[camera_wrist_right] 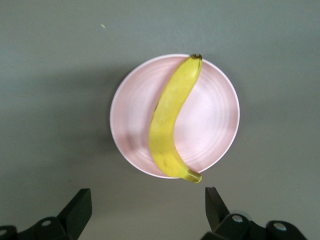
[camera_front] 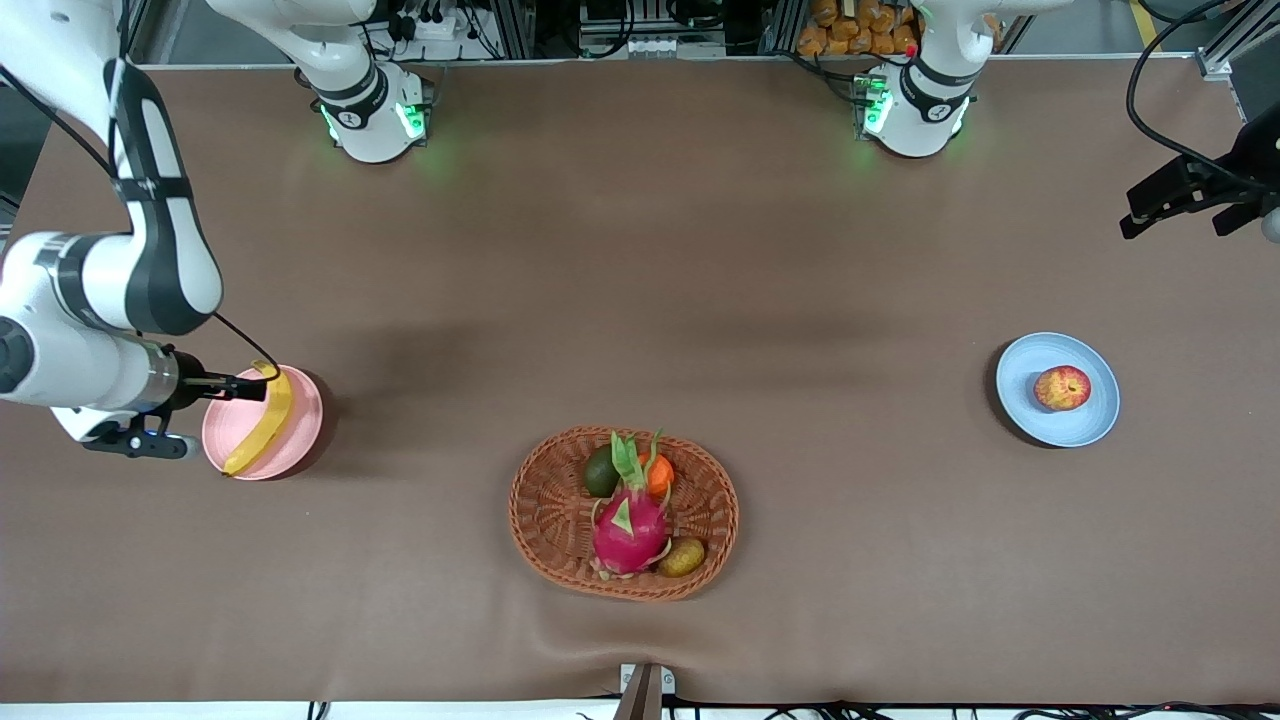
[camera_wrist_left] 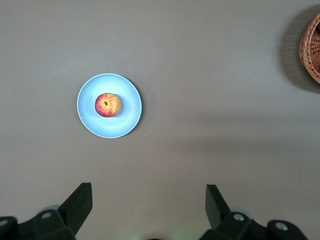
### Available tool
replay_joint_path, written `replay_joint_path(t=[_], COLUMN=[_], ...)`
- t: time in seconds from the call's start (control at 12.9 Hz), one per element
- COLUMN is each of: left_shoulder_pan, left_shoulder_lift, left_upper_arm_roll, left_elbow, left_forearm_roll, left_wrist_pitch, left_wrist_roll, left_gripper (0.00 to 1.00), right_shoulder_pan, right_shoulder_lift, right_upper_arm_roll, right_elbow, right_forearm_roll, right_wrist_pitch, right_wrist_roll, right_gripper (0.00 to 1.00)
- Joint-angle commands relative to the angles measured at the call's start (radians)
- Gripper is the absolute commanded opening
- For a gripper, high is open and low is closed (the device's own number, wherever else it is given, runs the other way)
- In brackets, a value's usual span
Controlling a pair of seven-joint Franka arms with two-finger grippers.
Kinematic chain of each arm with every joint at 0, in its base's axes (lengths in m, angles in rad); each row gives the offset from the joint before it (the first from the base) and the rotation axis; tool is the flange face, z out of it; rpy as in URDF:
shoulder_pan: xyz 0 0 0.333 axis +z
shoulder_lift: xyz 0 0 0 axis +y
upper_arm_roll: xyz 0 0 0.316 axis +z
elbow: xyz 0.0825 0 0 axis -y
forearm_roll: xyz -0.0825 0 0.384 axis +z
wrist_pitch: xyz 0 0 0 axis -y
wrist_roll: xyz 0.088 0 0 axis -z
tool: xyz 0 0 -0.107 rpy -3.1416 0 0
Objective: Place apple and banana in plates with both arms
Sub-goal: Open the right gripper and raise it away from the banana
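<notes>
The yellow banana [camera_front: 262, 425] [camera_wrist_right: 172, 125] lies across the pale pink plate [camera_front: 300, 420] [camera_wrist_right: 215, 120] toward the right arm's end of the table. My right gripper [camera_front: 215, 395] [camera_wrist_right: 148, 200] hovers over that plate's edge, open and empty, clear of the banana. The red apple [camera_front: 1062, 388] [camera_wrist_left: 108, 105] rests in the light blue plate [camera_front: 1090, 420] [camera_wrist_left: 125, 122] toward the left arm's end. High over bare table beside the blue plate, my left gripper [camera_front: 1175, 225] [camera_wrist_left: 149, 200] is open with nothing in it.
An oval brown wicker basket [camera_front: 540, 500] [camera_wrist_left: 311, 50] sits mid-table, nearer to the front camera than the plates. It holds a magenta dragon fruit [camera_front: 628, 530] and smaller fruits. The arms' bases stand along the table's back edge.
</notes>
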Motion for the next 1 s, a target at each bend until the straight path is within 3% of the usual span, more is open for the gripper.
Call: replay_joint_path(t=[0.0, 0.39, 0.7, 0.93], left_shoulder_pan=[0.006, 0.004, 0.001, 0.004], left_shoulder_lift=[-0.002, 0.009, 0.011, 0.012], left_upper_arm_roll=[-0.007, -0.006, -0.006, -0.006], left_elbow=[0.003, 0.018, 0.024, 0.023], left_forearm_roll=[0.009, 0.011, 0.021, 0.021], left_wrist_pitch=[-0.003, -0.003, -0.003, -0.004], left_wrist_roll=[-0.015, -0.006, -0.009, -0.009], left_gripper=[1.0, 1.0, 1.0, 1.0], right_shoulder_pan=[-0.004, 0.091, 0.074, 0.041], right_shoulder_lift=[-0.148, -0.359, -0.37, -0.371], right_upper_arm_roll=[0.028, 0.031, -0.002, -0.034], right_elbow=[-0.014, 0.017, 0.165, 0.221], right_forearm_roll=[0.074, 0.117, 0.119, 0.109], right_wrist_pitch=[-0.093, -0.299, -0.48, -0.538], right_wrist_roll=[-0.008, 0.001, -0.011, -0.012], right_gripper=[1.0, 1.0, 1.0, 1.0])
